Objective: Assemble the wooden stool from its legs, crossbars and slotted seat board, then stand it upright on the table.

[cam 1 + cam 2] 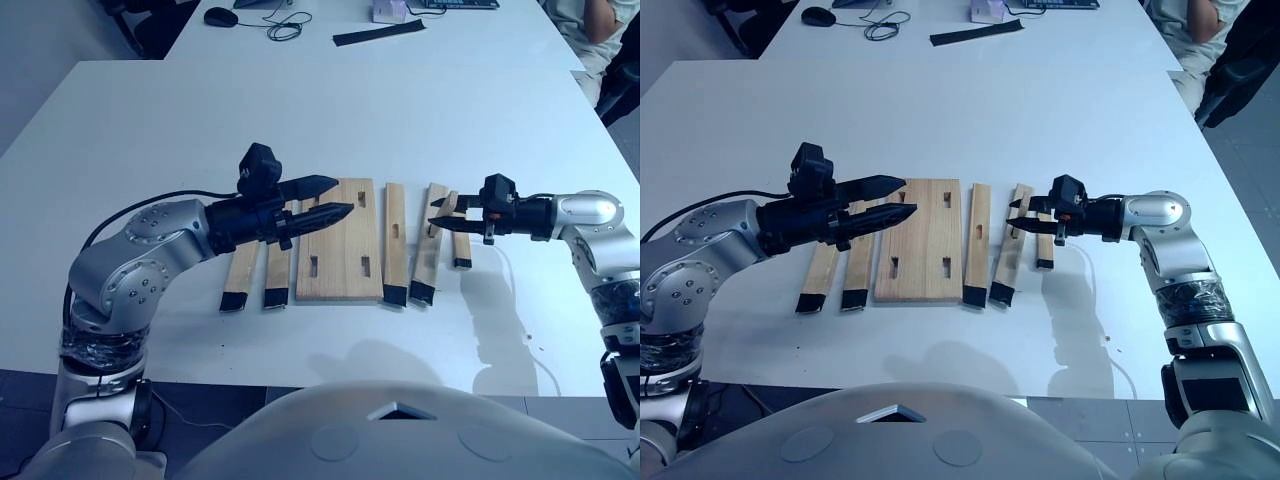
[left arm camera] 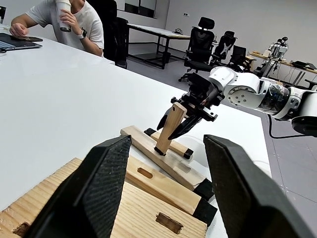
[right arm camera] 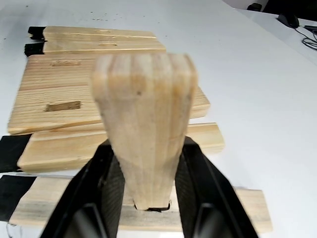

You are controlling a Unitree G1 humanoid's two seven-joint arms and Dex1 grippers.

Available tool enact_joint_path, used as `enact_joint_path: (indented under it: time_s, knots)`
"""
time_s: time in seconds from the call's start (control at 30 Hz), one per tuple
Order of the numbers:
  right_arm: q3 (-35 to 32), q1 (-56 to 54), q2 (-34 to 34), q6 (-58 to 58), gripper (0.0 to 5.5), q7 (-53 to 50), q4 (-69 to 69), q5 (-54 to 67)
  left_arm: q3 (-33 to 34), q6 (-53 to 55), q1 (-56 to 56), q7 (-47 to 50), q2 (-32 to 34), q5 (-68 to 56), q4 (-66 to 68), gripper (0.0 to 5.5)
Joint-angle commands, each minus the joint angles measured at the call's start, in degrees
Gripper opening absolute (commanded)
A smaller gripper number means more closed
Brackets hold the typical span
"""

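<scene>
We pinch a crossbar (image 3: 143,124) in our right pincer (image 1: 432,215) above the legs (image 1: 424,262) at three o'clock of the seat board (image 1: 340,250); our left pincer (image 1: 342,197) hangs spread at nine. Next, we likely slot it into a leg.

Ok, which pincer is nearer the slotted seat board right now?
Left. The left pincer hovers open over the seat board near its left edge. The right pincer, gripping a crossbar, hangs over the legs lying to the board's right.
</scene>
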Motion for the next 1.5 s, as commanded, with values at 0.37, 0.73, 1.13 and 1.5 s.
enact_joint_path:
  time_s: [0.37,0.73,1.13,1.5]
  knots:
    - [5.4,4.1,3.7,-0.9,1.73,-5.7,13.1,-9.9,-0.3,1.5,-1.4,0.1,0.1,-0.1,0.8,2.70]
    - [5.0,6.4,3.7,-6.9,3.06,-10.2,10.9,-11.0,-0.7,1.2,-1.6,0.1,0.1,1.3,1.8,2.70]
    - [-8.8,11.0,-2.2,13.9,3.06,-12.0,-27.8,4.5,0.3,-0.1,0.1,2.1,-1.1,2.2,1.0,2.70]
    - [-16.7,7.2,-0.2,31.7,3.06,-17.9,-46.6,25.5,0.7,-0.3,0.3,1.4,-1.2,2.2,0.5,2.70]
